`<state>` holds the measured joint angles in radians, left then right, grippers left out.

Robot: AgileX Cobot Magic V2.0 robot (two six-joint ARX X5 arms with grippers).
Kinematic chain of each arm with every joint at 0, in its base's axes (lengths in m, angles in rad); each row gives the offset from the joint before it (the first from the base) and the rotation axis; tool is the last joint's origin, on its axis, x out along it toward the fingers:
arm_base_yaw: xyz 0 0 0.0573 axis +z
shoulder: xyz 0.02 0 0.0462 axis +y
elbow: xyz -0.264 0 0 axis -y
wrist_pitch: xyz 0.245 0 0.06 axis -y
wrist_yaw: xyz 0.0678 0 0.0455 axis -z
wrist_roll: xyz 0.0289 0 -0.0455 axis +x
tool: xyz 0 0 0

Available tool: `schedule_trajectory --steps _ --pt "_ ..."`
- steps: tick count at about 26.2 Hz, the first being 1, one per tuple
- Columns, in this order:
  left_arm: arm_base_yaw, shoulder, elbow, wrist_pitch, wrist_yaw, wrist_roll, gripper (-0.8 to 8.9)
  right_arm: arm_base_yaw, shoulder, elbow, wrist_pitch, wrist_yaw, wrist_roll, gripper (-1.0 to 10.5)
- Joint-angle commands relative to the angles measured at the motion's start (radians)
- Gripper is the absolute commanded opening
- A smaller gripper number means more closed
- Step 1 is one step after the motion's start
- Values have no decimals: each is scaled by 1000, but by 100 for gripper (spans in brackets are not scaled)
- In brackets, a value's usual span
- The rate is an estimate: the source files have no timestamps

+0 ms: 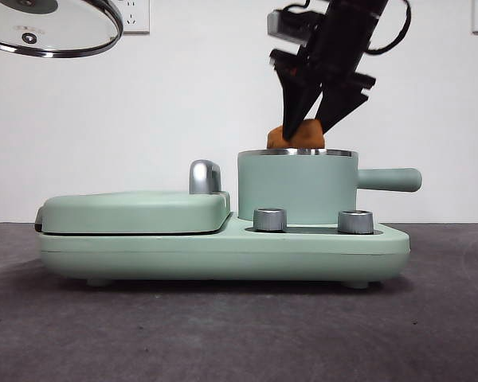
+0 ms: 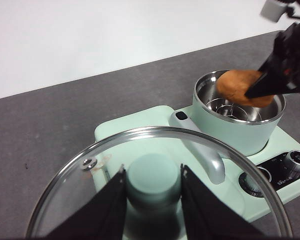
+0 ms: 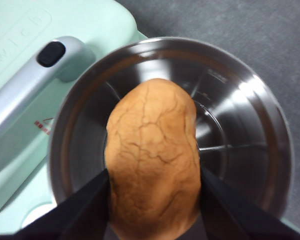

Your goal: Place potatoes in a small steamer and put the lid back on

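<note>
My right gripper [image 1: 307, 119] is shut on the orange-brown potato [image 1: 296, 135], which sits half inside the mouth of the mint-green steamer pot [image 1: 296, 191]. In the right wrist view the cracked potato [image 3: 152, 160] hangs between the jaws over the steel pot [image 3: 250, 125]. My left gripper [image 2: 152, 192] is shut on the mint-green knob [image 2: 151, 177] of the glass lid [image 2: 80, 190] and holds it high at the left, away from the pot; the lid shows at the top left of the front view [image 1: 52, 28]. The left wrist view also shows the potato [image 2: 237, 86] and pot [image 2: 235, 127].
The pot stands on a mint-green cooker base [image 1: 223, 247] with two steel dials [image 1: 270, 220]. A flat grill cover [image 1: 135, 211] with a steel handle [image 1: 205, 177] lies to the pot's left. The pot's side handle [image 1: 390, 180] points right. The table [image 1: 223, 334] is dark grey.
</note>
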<state>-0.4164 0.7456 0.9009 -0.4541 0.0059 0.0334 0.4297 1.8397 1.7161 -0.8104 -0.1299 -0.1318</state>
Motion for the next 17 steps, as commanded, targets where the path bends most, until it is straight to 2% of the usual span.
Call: schedule_trajectory --steps 1,13,15,17 --pt "-2 0 16 26 1 -1 13 -3 39 29 19 0 -8 179" --pt "-2 0 16 24 1 -1 13 -16 115 29 37 0 -7 186" --pt "-2 0 16 23 1 -1 13 -16 115 29 48 0 -6 259" --pt "-2 0 16 22 1 -1 13 -15 114 29 47 -2 -6 277"
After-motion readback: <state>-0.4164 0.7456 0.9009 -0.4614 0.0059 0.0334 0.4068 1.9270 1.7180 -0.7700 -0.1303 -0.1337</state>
